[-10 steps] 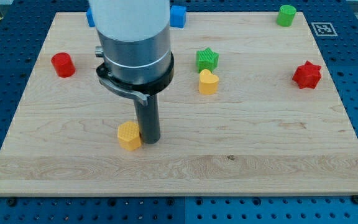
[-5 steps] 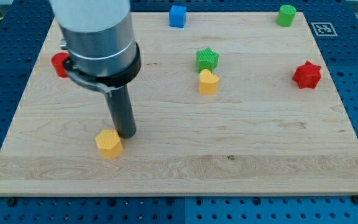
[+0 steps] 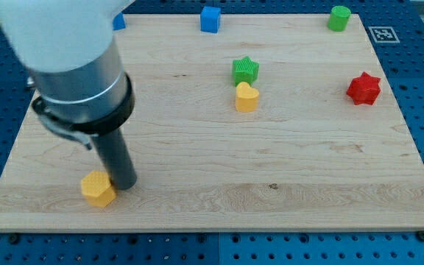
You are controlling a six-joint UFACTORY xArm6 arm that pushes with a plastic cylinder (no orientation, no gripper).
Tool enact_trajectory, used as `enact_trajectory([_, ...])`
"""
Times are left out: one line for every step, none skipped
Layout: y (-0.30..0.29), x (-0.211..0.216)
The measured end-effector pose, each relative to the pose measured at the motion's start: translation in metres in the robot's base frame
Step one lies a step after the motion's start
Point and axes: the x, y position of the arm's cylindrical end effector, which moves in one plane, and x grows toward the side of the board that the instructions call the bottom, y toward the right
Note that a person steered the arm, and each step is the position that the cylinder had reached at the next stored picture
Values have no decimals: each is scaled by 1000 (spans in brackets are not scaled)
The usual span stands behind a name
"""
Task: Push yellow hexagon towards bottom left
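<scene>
The yellow hexagon lies near the bottom left corner of the wooden board. My tip stands on the board right against the hexagon's right side, touching it. The arm's grey body covers the upper left part of the board.
A yellow heart sits just below a green star at the centre. A red star is at the right. A green block is at the top right and a blue cube at the top. Another blue block peeks out beside the arm.
My tip has slid down and to the left, pushing the yellow hexagon with it towards the bottom left corner. The arm now hides the red block at the left.
</scene>
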Motion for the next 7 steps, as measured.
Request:
enact_trajectory([1, 15])
enact_trajectory([28, 30])
enact_trajectory([31, 33])
enact_trajectory([15, 28])
enact_trajectory([-11, 17])
enact_trajectory([-29, 15])
enact_trajectory([-39, 15])
